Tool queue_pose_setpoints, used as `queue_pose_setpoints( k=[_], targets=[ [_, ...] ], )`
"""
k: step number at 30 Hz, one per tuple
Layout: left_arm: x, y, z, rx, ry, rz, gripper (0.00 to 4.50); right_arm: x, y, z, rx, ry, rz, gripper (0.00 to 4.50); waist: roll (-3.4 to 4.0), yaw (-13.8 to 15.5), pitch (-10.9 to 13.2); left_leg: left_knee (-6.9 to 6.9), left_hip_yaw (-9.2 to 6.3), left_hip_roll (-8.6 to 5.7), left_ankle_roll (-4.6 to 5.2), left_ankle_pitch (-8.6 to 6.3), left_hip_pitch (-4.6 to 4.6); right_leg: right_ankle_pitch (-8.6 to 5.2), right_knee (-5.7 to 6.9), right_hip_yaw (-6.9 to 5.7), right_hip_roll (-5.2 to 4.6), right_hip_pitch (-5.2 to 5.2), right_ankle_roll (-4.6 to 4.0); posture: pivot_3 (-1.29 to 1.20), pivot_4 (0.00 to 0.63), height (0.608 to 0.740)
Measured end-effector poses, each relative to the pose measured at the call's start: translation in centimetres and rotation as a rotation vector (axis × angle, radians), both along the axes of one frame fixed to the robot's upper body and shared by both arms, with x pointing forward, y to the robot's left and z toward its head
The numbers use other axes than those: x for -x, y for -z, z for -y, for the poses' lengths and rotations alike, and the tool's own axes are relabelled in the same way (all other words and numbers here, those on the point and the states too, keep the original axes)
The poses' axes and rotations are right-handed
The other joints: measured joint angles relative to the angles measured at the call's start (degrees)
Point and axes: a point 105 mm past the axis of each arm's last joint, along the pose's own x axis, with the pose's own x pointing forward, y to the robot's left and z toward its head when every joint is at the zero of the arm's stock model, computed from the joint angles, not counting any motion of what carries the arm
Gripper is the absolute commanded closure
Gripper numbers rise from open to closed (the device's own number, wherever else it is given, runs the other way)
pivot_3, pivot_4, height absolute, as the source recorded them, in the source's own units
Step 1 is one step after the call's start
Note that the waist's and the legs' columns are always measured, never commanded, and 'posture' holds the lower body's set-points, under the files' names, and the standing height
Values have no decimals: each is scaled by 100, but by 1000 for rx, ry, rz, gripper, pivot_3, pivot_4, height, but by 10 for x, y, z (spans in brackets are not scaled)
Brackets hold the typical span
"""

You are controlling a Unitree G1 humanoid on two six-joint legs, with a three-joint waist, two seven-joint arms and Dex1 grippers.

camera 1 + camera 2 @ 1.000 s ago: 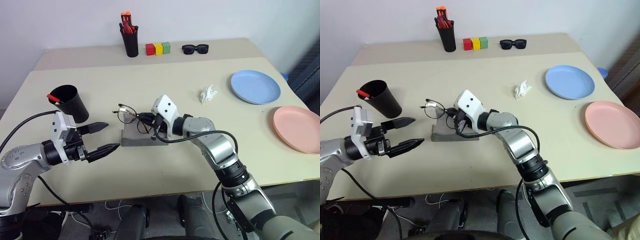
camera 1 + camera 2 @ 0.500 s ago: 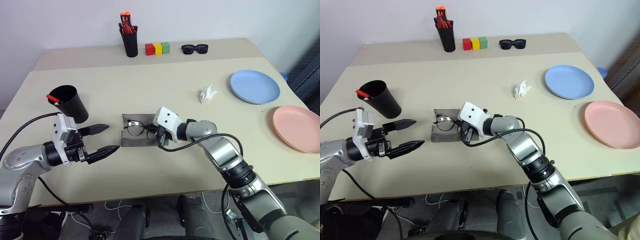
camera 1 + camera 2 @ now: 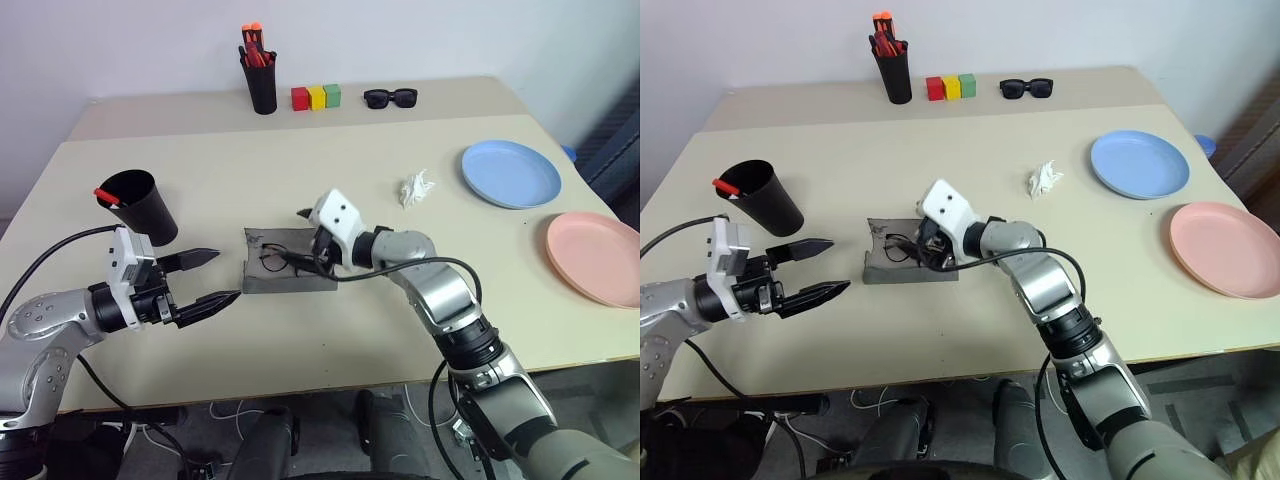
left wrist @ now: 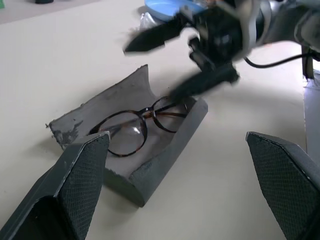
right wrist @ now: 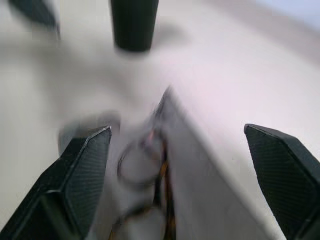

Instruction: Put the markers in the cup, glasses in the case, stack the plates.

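With glasses (image 4: 145, 122) lying in the open case (image 4: 165, 155), both right gripper (image 3: 298, 238) and left gripper (image 3: 212, 276) gape empty; closing the lid likely comes next.

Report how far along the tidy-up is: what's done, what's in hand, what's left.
Done: a marker stands in the cup, and the glasses lie inside the open case. In hand: nothing is gripped; the right gripper hangs open over the case, and the left gripper waits open beside it. Left: the case lid is unclosed, and the blue plate and pink plate lie apart, unstacked.
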Motion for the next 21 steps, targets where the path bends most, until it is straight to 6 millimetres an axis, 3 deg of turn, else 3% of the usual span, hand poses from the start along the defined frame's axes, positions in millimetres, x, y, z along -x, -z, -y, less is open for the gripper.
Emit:
queue_pose_setpoints(
  k=[3, 6, 9, 13, 21],
  targets=[
    [-3, -3, 1, -2, -7, 15, 0, -4, -25, 4, -136, 13, -24, 33, 1, -1, 0, 0, -1, 0, 0, 0, 1, 0, 1, 0, 0, 0, 0, 0, 150, 740],
    [-4, -3, 3, -3, -1, 15, 0, -20, -37, 17, -190, 97, -27, 900, 0, -1, 0, 0, 0, 0, 0, 0, 1, 0, 1, 0, 0, 0, 0, 0, 150, 740],
    [-5, -2, 6, 8, 7, 12, 0, -40, -26, 30, -157, 207, -52, 2463, 1, -6, 0, -2, 1, -1, 0, 0, 0, 0, 0, 0, 0, -1, -1, 0, 150, 740],
    [-4, -4, 9, 26, 19, 5, 0, -67, 6, 50, -22, 393, -23, 4489, 3, -16, 2, -3, 4, -1, 0, 0, -2, 0, 0, 0, 0, -5, -1, 0, 150, 740],
    [0, -2, 11, 29, 28, -3, 0, -73, 25, 33, 135, 352, 104, 4489, 4, -146, 2, -12, 3, 0, 0, 0, -1, -1, -1, 0, 1, -7, -3, 0, 150, 740]
  ],
)
